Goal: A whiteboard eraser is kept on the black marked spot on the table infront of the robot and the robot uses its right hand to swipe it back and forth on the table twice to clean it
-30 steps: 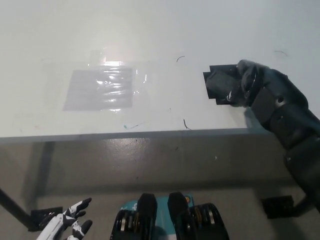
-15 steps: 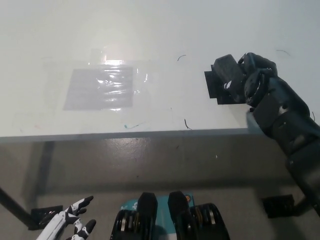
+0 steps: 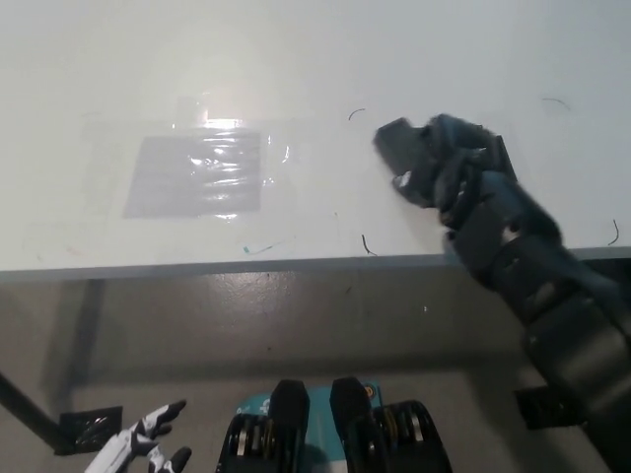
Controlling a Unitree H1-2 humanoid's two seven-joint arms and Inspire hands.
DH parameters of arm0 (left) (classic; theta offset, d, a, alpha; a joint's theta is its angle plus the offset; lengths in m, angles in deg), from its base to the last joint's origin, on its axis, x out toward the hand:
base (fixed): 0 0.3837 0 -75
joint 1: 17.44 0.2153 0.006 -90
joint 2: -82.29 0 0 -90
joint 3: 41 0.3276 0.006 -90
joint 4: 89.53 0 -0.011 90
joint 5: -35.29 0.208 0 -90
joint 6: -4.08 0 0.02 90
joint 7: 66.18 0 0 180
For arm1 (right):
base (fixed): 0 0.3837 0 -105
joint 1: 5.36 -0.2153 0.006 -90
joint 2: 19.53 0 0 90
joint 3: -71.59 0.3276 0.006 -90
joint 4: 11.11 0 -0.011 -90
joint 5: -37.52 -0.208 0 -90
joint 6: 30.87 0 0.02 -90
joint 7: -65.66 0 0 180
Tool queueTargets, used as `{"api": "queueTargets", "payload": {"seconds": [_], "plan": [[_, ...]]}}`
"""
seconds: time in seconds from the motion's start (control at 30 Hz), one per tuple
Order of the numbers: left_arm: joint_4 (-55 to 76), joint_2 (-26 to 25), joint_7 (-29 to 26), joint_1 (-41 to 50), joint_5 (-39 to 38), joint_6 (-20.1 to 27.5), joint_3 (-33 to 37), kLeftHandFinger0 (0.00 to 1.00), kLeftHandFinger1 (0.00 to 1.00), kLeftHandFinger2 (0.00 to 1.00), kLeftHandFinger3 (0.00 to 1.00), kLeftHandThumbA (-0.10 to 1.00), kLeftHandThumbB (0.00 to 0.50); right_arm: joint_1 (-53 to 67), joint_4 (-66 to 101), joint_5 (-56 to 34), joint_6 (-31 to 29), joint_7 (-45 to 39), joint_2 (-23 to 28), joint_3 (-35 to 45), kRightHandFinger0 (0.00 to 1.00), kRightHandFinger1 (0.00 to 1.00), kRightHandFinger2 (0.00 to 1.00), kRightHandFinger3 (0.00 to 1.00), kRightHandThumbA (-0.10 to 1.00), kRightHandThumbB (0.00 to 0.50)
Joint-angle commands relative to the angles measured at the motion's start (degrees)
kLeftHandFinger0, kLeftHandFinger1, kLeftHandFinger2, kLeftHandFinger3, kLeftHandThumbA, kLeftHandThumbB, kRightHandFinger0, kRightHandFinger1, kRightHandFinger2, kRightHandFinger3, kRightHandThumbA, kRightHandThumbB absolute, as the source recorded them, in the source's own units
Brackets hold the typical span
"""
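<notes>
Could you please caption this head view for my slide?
Black right hand sweeps eraser across white table; white left hand rests low.

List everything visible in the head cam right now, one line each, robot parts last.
table: 1, white top with a grey front edge, fills the upper half of the view
taped patch: 1, grey sheet under shiny clear tape, left of centre on the table
pen marks: a few, thin dark squiggles, scattered on the table right of the patch and near its front edge
whiteboard eraser: 1, black, on the table right of centre, held at the right hand's fingertips
black marked spot: 1, only a sliver shows behind the right hand
floor: grey-brown, below the table edge
left hand: 1, white, lower left, resting below the table, fingers apart
right hand: 1, black, over the table, closed on the eraser
</notes>
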Motion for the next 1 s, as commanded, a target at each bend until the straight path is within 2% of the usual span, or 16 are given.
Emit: {"api": "queueTargets", "payload": {"seconds": [0.0, 0.07, 0.13, 0.2, 0.23, 0.27, 0.3, 0.37, 0.43, 0.5, 0.53, 0.67, 0.77, 0.8, 0.9, 0.97], "plan": [[1.32, -0.86, 0.01, 1.89, 0.04, 2.42, -0.06, 1.00, 1.00, 1.00, 1.00, 0.70, 0.396, 0.60, 0.21, 0.46, -1.20, 0.48, -5.09, -0.83, 0.00, 0.04, 0.21, 0.94, -0.10, 0.221], [1.52, -1.01, -0.05, 2.64, 0.43, 2.59, 0.03, 1.00, 1.00, 1.00, 1.00, 0.71, 0.397, 1.98, 0.09, 0.67, -0.97, 0.14, -6.93, -1.41, 0.00, 0.00, 0.17, 1.00, -0.08, 0.193], [1.62, -1.08, 0.06, 3.71, 0.25, 3.05, 0.12, 1.00, 1.00, 1.00, 1.00, 0.71, 0.396, 3.82, -0.11, 1.26, -0.74, 0.18, -8.56, -2.33, 0.00, 0.04, 0.21, 0.94, -0.07, 0.201], [1.39, -0.91, 0.01, 4.38, 0.12, 3.53, 0.22, 1.00, 1.00, 1.00, 1.00, 0.71, 0.399, 5.76, -0.29, 1.61, -1.09, 0.37, -10.00, -3.16, 0.19, 0.24, 0.39, 0.90, -0.09, 0.216], [1.38, -0.89, 0.05, 5.13, 0.04, 3.77, 0.32, 1.00, 1.00, 1.00, 1.00, 0.70, 0.400, 6.68, -0.33, 1.66, -1.11, 0.49, -10.47, -3.40, 0.19, 0.23, 0.39, 0.94, -0.08, 0.221], [1.60, -1.01, 0.22, 6.64, -0.07, 4.11, 0.48, 1.00, 1.00, 1.00, 1.00, 0.70, 0.393, 8.41, -0.49, 2.28, -0.58, 0.11, -11.59, -4.24, 0.09, 0.15, 0.35, 1.00, -0.08, 0.188], [1.49, -1.01, 0.21, 7.34, 0.00, 4.40, 0.57, 1.00, 1.00, 1.00, 1.00, 0.70, 0.394, 9.24, -0.56, 2.48, -0.22, -0.26, -12.08, -4.66, 0.12, 0.18, 0.38, 1.00, -0.05, 0.187], [1.36, -0.99, 0.04, 7.70, 0.28, 4.69, 0.58, 1.00, 1.00, 1.00, 1.00, 0.70, 0.395, 10.23, -0.71, 2.46, -0.04, -0.62, -12.60, -4.98, 0.01, 0.09, 0.30, 1.00, -0.05, 0.191], [1.17, -1.04, -0.05, 7.62, 0.57, 4.94, 0.63, 1.00, 1.00, 1.00, 1.00, 0.70, 0.393, 11.07, -0.75, 2.85, -0.20, -0.45, -12.53, -5.50, 0.07, 0.16, 0.36, 1.00, -0.07, 0.172], [1.31, -1.09, -0.04, 7.45, 0.85, 4.42, 0.64, 1.00, 1.00, 1.00, 1.00, 0.72, 0.411, 11.64, -0.80, 3.54, -0.32, -0.44, -11.95, -6.22, 0.15, 0.23, 0.46, 1.00, -0.04, 0.169], [1.22, -1.09, -0.03, 7.31, 0.81, 4.34, 0.60, 1.00, 1.00, 1.00, 1.00, 0.73, 0.412, 11.80, -0.79, 3.67, -0.46, -0.71, -11.28, -6.40, 0.08, 0.17, 0.42, 1.00, 0.00, 0.167], [1.01, -1.03, 0.00, 7.54, 0.29, 4.38, 0.43, 1.00, 1.00, 1.00, 1.00, 0.71, 0.408, 12.77, -0.76, 3.36, -0.71, -1.21, -7.82, -6.04, 0.00, 0.09, 0.32, 1.00, -0.10, 0.164], [0.83, -1.21, 0.07, 7.73, 0.34, 4.87, 0.44, 1.00, 1.00, 1.00, 1.00, 0.70, 0.400, 13.56, -0.71, 3.41, -0.96, -0.54, -5.72, -5.95, 0.06, 0.16, 0.39, 1.00, -0.10, 0.161], [0.49, -1.23, 0.12, 7.68, 0.27, 5.32, 0.49, 1.00, 1.00, 1.00, 1.00, 0.70, 0.392, 13.83, -0.61, 3.24, -1.14, -0.22, -4.33, -5.68, 0.18, 0.28, 0.51, 1.00, -0.10, 0.143], [0.17, -1.18, 0.08, 7.75, 0.47, 5.32, 0.58, 1.00, 1.00, 1.00, 1.00, 0.71, 0.402, 13.87, -0.47, 3.17, -0.66, -0.43, -0.50, -5.44, 0.07, 0.21, 0.47, 1.00, -0.08, 0.140], [-0.26, -1.18, -0.02, 7.64, 0.56, 5.70, 0.53, 1.00, 1.00, 1.00, 1.00, 0.71, 0.402, 13.94, -0.27, 3.20, -1.32, 0.33, 1.31, -5.38, 0.19, 0.35, 0.56, 1.00, -0.05, 0.136]]}}
